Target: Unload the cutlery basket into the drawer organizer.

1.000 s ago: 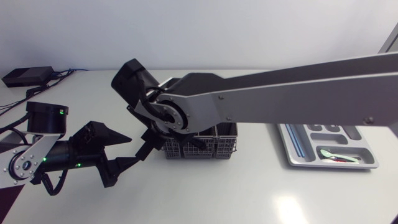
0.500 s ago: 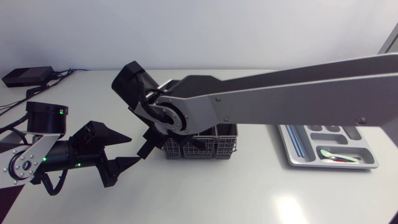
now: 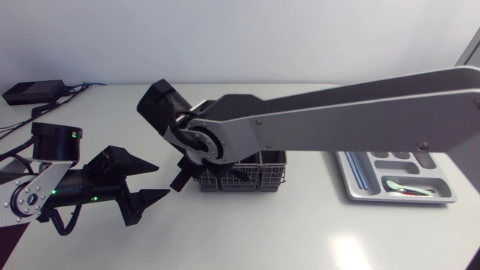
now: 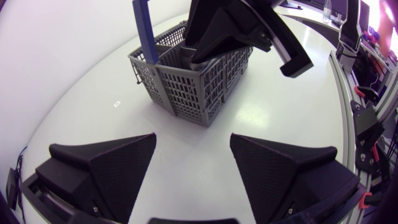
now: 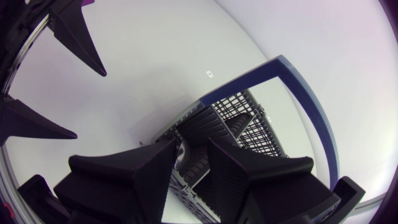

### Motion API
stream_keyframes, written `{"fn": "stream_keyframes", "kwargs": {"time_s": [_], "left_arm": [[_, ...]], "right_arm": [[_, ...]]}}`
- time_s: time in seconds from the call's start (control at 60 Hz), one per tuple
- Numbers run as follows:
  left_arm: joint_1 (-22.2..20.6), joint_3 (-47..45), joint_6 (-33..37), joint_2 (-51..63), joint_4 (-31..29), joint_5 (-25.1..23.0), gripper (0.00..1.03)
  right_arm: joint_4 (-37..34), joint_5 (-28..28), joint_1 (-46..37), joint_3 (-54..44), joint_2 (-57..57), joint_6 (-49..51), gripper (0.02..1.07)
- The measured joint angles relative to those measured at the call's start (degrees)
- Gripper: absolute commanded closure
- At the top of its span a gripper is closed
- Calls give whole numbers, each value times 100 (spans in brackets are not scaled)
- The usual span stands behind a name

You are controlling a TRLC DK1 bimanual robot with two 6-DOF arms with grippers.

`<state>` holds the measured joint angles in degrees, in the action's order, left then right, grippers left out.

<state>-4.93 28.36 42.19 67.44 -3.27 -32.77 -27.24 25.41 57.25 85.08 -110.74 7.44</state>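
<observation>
Far left: a black box point(image 3: 30, 91) with cables lies at the rear of the table point(image 3: 247, 232).

The left gripper point(image 3: 162, 180) hangs low over the table, just short of the basket. Its claw is wide open and holds nothing; bare table surface shows between its fingers point(image 4: 106, 168).

Centre: the grey cutlery basket point(image 3: 262, 176) stands upright on the table, its blue handle point(image 4: 144, 31) raised. The right arm point(image 3: 360, 105) enters from the right and reaches past the middle. The right gripper point(image 5: 189, 158) points down into the basket's left end, beside the handle. Dark ribbed items point(image 5: 200, 134) lie in the compartment beneath it. Whether this claw holds anything cannot be told.

Right: the grey drawer organizer point(image 3: 360, 184) lies flat, well apart from the basket. A pale utensil point(image 3: 407, 187) rests in its front compartment.
</observation>
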Motion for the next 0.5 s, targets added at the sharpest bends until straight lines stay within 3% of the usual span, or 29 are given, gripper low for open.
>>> {"fn": "stream_keyframes", "kwargs": {"time_s": [0.45, 0.5], "left_arm": [[0, 0, 0, 0, -2, 0, 20], [0, 0, 0, 0, -2, 0, 20]], "right_arm": [[-389, 44, -15, 37, -4, -24, 72], [-402, 44, -35, 37, -2, -44, 77]]}}
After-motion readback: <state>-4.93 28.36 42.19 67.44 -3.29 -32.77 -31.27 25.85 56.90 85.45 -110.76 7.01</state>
